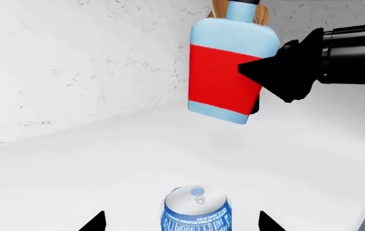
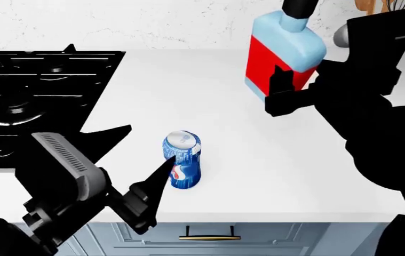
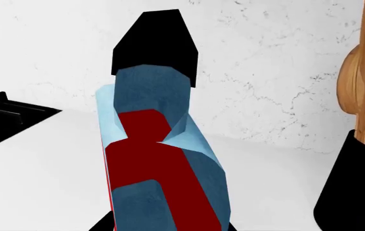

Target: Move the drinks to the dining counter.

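Two drinks, right jaws pinching red-labelled light-blue bottle [image 2: 282,61], left jaws spread around blue Pepsi can [image 2: 182,160]

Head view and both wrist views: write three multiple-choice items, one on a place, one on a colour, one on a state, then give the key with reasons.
1. Where is the can?
A. on the white worktop beside the hob
B. on the hob
C. in the right gripper

2. What colour is the bottle's label?
A. green
B. red
C. yellow

3. What is the state of the left gripper?
A. shut on the can
B. shut on the bottle
C. open, fingers either side of the can

Key:
1 A, the can stands on the worktop next to the hob.
2 B, the bottle has a red band.
3 C, fingertips spread around the can; the right gripper holds the bottle.
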Robot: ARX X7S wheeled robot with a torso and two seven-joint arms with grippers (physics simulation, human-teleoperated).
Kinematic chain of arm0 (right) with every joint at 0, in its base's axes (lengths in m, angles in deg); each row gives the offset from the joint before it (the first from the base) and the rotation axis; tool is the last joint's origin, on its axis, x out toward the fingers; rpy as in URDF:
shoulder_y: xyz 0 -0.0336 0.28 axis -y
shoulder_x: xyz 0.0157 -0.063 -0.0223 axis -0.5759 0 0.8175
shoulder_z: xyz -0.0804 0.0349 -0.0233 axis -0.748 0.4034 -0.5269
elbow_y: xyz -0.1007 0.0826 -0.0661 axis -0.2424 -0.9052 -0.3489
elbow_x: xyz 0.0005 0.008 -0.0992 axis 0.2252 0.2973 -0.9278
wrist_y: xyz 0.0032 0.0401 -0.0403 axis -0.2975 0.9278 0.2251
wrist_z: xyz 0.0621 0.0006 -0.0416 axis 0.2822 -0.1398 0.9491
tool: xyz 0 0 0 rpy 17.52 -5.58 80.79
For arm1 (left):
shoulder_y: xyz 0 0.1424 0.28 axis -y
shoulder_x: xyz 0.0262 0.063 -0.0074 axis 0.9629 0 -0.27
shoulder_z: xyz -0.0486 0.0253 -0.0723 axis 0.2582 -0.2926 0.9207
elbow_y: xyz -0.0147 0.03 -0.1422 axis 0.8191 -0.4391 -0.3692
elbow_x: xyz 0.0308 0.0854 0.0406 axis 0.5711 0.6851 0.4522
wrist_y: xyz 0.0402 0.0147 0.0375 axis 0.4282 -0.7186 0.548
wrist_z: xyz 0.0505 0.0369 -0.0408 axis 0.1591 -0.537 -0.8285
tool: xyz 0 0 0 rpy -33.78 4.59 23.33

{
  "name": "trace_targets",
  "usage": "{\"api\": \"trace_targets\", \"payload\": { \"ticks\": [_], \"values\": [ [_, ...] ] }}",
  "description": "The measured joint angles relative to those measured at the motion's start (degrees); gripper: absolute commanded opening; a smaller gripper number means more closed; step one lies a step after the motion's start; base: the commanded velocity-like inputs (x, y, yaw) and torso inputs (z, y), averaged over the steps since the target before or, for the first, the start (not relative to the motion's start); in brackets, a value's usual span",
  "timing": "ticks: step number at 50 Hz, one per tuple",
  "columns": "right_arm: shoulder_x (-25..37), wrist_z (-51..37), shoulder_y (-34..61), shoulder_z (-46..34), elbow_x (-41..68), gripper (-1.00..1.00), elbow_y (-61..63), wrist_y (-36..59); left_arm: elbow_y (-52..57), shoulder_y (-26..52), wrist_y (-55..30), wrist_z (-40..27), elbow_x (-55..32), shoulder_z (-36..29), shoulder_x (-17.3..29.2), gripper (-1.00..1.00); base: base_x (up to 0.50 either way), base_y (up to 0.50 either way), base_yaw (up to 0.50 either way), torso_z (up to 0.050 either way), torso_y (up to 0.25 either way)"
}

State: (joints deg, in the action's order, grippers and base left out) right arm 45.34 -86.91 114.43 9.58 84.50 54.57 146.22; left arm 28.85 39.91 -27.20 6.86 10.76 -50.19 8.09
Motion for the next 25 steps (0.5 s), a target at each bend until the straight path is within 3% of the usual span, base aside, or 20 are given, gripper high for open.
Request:
{"api": "trace_targets", "payload": {
  "ticks": [25],
  "values": [
    [1.51, -1.97, -0.35, -1.87, 2.89, -1.0, -1.42, -2.19, -3.59, -0.41, 3.86, 2.02, 4.88, -7.56, 1.39, 1.0, 0.0, 0.0, 0.0, 0.0, 0.001]
  ]
}}
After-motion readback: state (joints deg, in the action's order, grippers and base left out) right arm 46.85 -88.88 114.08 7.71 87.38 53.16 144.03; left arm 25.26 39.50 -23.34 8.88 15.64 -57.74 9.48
